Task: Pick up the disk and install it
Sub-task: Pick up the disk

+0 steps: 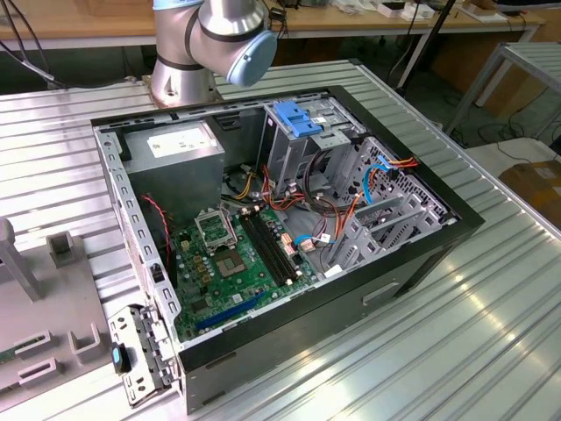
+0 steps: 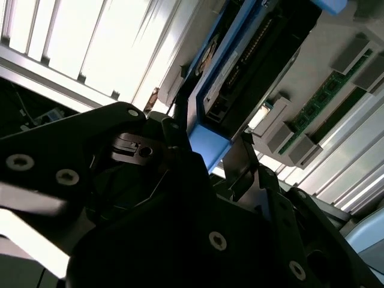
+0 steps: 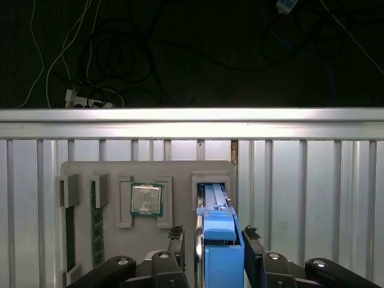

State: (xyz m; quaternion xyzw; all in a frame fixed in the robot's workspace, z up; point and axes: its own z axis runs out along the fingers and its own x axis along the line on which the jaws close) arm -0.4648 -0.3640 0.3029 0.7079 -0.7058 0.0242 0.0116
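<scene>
The disk (image 3: pixel 219 237) stands on edge in a slot of a grey fixture plate (image 3: pixel 180 171), its bright blue carrier rail facing the camera. In the second wrist view the disk (image 2: pixel 240 66) shows its dark metal body and a blue end block. My gripper (image 3: pixel 213 240) straddles it, with one black finger on each side. A narrow dark gap shows between one finger (image 3: pixel 177 240) and the disk, while the other finger (image 3: pixel 251 240) lies close against the blue rail. The gripper (image 2: pixel 207 150) looks open around the disk, which rests in its slot.
On the same plate lie a processor chip (image 3: pixel 147 200) and a memory stick (image 3: pixel 94 222). The ribbed metal table's edge (image 3: pixel 192 114) lies beyond the plate. In the exterior view the open computer case (image 1: pixel 421 254) holds a drive cage with a blue bracket (image 1: pixel 302 118).
</scene>
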